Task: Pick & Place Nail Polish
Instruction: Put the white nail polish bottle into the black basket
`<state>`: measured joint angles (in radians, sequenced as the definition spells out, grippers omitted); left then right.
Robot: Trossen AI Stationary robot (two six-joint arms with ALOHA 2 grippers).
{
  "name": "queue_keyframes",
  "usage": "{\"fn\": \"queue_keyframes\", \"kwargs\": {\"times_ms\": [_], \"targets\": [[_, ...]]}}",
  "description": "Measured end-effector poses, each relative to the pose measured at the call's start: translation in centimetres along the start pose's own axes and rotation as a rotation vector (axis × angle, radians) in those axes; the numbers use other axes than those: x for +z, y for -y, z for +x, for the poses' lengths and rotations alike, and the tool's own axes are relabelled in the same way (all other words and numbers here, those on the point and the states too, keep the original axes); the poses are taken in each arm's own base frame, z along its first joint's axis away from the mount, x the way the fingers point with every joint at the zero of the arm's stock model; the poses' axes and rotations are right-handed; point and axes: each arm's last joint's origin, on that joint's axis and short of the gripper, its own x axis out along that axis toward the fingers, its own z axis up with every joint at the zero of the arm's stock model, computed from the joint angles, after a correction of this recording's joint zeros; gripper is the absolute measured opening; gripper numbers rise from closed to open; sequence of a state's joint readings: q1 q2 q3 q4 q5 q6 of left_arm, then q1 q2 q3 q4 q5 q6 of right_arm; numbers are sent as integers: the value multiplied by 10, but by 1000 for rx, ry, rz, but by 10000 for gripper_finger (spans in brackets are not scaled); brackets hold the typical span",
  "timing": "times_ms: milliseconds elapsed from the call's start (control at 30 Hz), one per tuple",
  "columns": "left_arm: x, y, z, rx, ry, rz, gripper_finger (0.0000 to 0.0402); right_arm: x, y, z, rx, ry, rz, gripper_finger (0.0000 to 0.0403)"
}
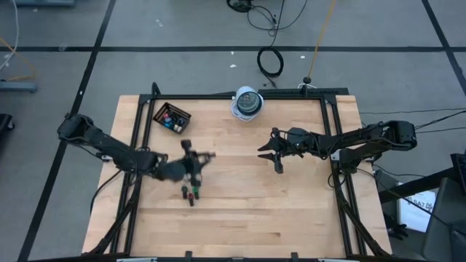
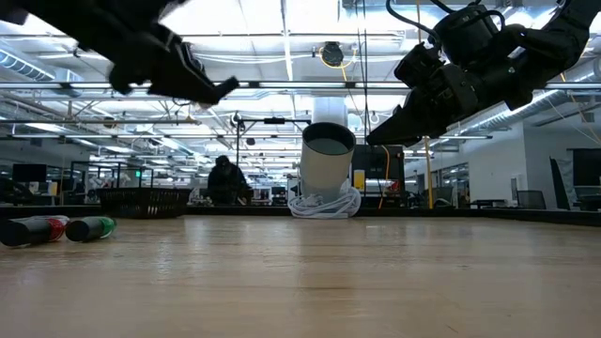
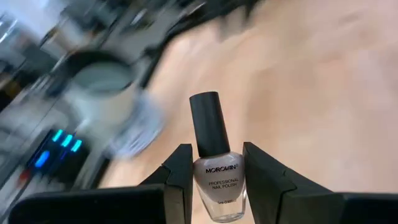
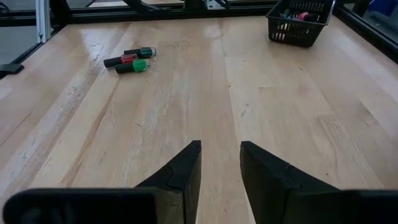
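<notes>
My left gripper is raised above the table's left middle and shut on a pale lilac nail polish bottle with a black cap. Three more bottles, red and green with dark caps, lie on their sides on the table just near of it; they also show in the high view and the low view. A small black basket at the far left holds other bottles. My right gripper hangs open and empty over the table's right middle. My left gripper pinches the bottle's glass body by two opposite sides between its two fingers. The cap points forward beyond the fingertips, so the bottle lies along the fingers. The low view shows the gripper well above the table, so the bottle is lifted clear.
A white cylinder with a coiled white cable at its foot stands at the table's far edge, middle. Black frame rails run along the table's sides. Bare wood lies between the two grippers.
</notes>
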<state>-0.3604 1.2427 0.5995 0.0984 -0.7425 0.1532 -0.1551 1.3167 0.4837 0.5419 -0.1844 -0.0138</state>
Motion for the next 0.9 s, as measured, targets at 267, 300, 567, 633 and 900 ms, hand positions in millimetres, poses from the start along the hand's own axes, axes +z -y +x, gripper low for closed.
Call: {"fn": "queue_keyframes", "kwargs": {"times_ms": [267, 300, 567, 633, 900], "targets": [[-25, -87, 18, 106, -60, -250, 93, 0, -2, 0, 9, -1, -1, 100], [-29, -98, 18, 114, -48, -282, 93, 0, -3, 1, 12, -1, -2, 100], [-79, -151, 7, 354, -54, -541, 93, 1, -5, 1, 18, 8, -15, 100], [-92, -157, 3, 448, -74, -626, 93, 1, -5, 1, 18, 7, -16, 100], [-138, -154, 0, 600, -175, -862, 93, 1, -5, 1, 18, 12, -18, 100]]}}
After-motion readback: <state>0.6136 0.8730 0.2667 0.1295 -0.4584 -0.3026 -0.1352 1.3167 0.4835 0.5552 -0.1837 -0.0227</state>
